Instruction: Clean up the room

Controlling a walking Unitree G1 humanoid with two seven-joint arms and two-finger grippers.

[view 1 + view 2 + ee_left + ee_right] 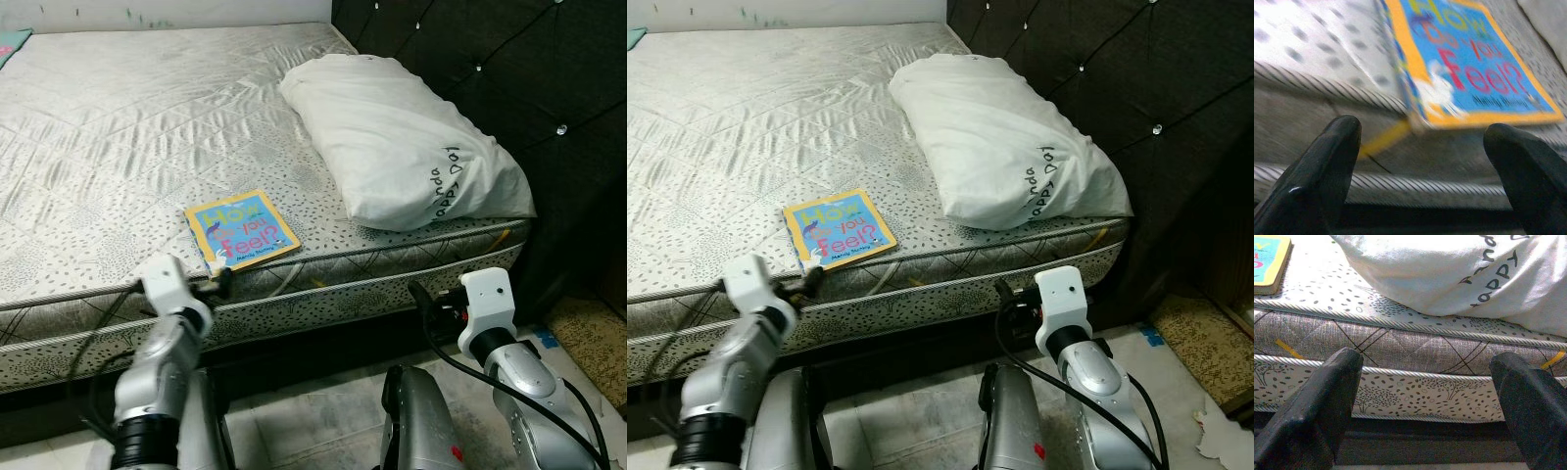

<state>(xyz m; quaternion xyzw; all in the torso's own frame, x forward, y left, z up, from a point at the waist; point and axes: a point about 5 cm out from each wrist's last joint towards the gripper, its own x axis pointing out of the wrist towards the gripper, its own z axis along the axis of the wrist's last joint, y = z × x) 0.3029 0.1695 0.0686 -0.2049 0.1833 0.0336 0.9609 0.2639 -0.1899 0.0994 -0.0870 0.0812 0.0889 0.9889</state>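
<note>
Book (241, 230) up front: a thin picture book with a bright blue cover, yellow border and big colourful letters reading "How do you Feel?", lying flat on the bare grey mattress (118, 127) right at its near edge, well left of the white pillow (402, 137) that rests by the dark tufted headboard (509, 59). Left gripper (1422, 156) sits just below that edge, fingers (1327, 161) spread wide, the book's near corner lined up between them but not touched. In the left wrist view the cover is blurred and its far part is cut off by the frame; the small line under the title can't be read. Right gripper (1430, 401) hangs low before the mattress side under the pillow, its fingers also spread, holding nothing. The right wrist view catches a yellow strap on the mattress side and dark lettering on the pillowcase, partly cut off. From the head views, the pillow's writing is too small to make out fully
</note>
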